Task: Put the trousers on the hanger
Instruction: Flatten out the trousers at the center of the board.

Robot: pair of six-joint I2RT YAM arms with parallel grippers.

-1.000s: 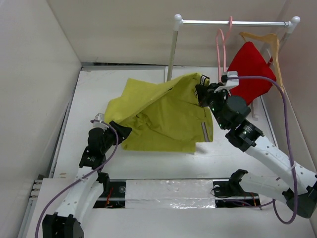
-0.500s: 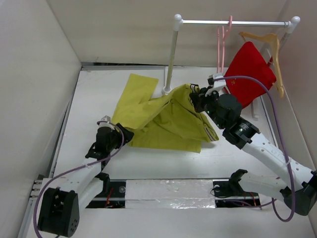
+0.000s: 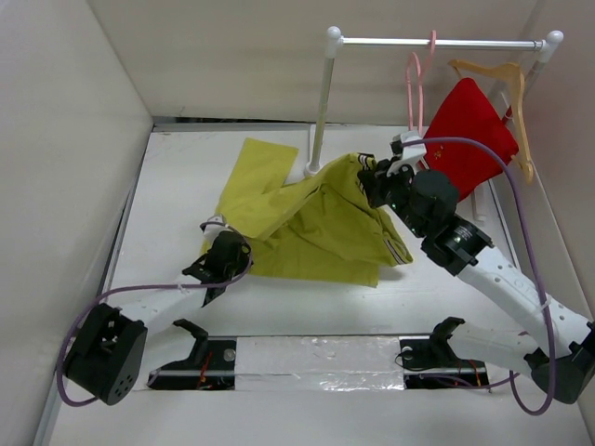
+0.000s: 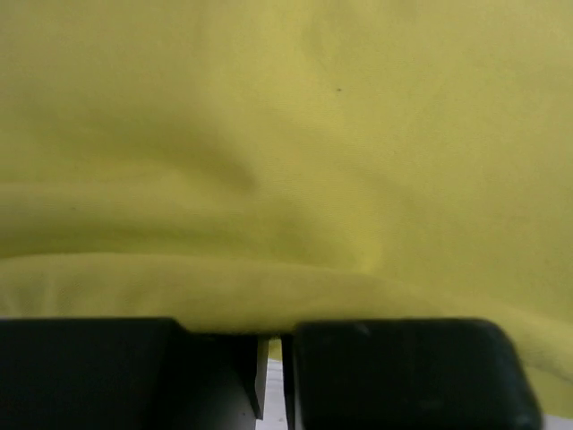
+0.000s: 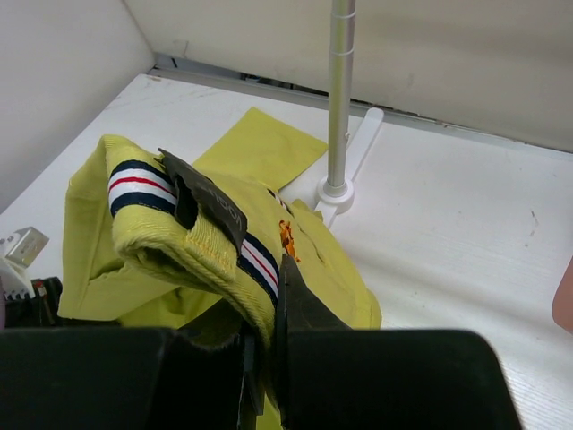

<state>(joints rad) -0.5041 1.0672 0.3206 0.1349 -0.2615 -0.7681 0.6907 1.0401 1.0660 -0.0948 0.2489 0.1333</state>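
Held striped waistband of the trousers [image 3: 316, 223] pinched in right gripper [image 3: 369, 175], cloth trailing to left gripper [image 3: 232, 251] (fingers nearly together, hold unclear). Saw the hanger [image 3: 415, 88] on rail [image 3: 446, 42] above, beyond right gripper.

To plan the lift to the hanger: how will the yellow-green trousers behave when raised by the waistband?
Probably floppy: the trousers hang in folds from the waistband pinched in the right gripper. Likely light, as that one pinch holds the bunched top up. The leg on the table would probably trail behind.

yellow-green trousers [image 3: 316, 228], dark-white-red striped waistband [image 5: 143, 184], pink hanger [image 3: 410, 93]
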